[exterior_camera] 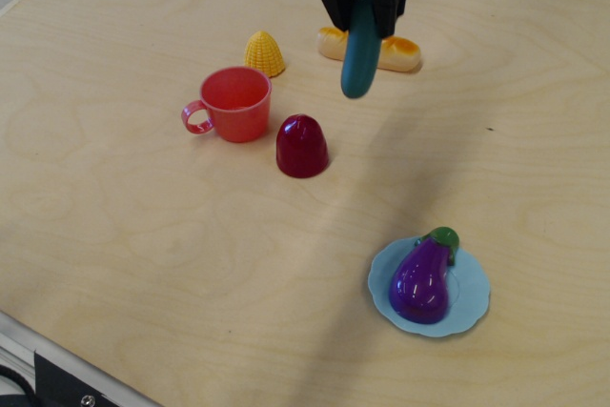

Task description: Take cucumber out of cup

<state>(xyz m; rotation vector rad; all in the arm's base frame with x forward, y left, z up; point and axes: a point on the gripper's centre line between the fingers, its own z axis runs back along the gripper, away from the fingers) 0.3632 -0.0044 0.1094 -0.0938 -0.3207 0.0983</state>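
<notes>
The dark teal cucumber (360, 50) hangs upright in the air, pinched at its top by my black gripper (363, 9) near the top middle of the view. It is well above the table and to the right of the cup. The coral-red cup (235, 103) with its pink loop handle stands upright and empty at the left of the table.
A dark red dome (302, 145) stands just right of the cup. A yellow corn piece (265, 53) lies behind the cup. A bread roll (396, 51) lies behind the cucumber. A purple eggplant (420, 279) rests on a light blue plate (474, 304) at the front right.
</notes>
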